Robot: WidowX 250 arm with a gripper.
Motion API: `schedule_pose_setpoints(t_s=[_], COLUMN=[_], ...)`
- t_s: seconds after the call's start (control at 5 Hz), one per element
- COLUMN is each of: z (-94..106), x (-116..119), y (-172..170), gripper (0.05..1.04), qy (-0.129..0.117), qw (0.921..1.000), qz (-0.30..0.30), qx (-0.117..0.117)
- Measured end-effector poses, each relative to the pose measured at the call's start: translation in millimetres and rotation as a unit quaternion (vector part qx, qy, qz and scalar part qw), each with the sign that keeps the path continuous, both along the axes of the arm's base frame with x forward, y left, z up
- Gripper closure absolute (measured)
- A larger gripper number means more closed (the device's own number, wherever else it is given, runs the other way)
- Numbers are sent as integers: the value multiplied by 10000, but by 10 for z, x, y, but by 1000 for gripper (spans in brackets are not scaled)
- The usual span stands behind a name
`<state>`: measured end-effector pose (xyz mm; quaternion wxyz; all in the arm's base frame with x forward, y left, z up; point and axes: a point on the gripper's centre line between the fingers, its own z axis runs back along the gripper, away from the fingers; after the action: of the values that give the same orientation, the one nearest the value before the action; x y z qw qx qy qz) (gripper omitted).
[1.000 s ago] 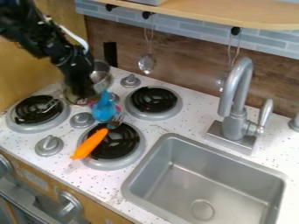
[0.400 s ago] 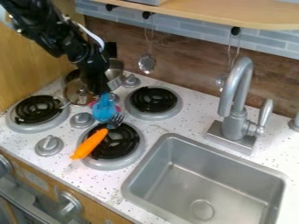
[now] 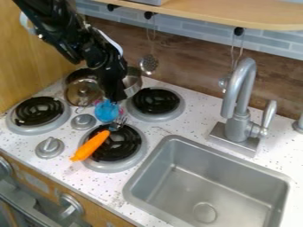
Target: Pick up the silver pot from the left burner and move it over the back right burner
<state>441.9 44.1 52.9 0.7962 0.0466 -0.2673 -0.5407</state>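
- Speckled white countertop (image 3: 168, 126) runs beneath a black robotic gripper (image 3: 116, 95), which appears clamped on the side of a metal pot (image 3: 135, 83); the grip itself is largely hidden.
- The pot sits just right of the gripper in view, partly behind it, near the edge of the rear burner (image 3: 155, 101); a side hold likely leaves its mouth unobstructed.
- A blue object (image 3: 106, 111) rests just below the gripper.
- A round lid (image 3: 82, 93) lies to the gripper's left.
- An orange-handled fork (image 3: 93, 144) lies across the front burner (image 3: 125, 148), its handle reaching over the counter, probably handy for grasping.
- Farther right, a gray faucet (image 3: 239, 99) arches beside a sink (image 3: 177, 177).
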Motion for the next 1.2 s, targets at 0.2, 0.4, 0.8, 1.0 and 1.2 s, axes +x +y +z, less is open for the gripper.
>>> schedule_pose_setpoints(t_s=[0.2,0.4,0.8,1.0,1.2], z=[-37,-26,-37,-102,-174], x=[9,64,244,278,294], y=[-13,-70,-280,-369,-455], gripper=[987,987,987,987,987], qy=[26,-27,-90,-31,-38], qw=[10000,9999,9992,9987,9978], qz=[2,-95,-363,-479,-645], qx=[-40,-37,-136,-161,-151])
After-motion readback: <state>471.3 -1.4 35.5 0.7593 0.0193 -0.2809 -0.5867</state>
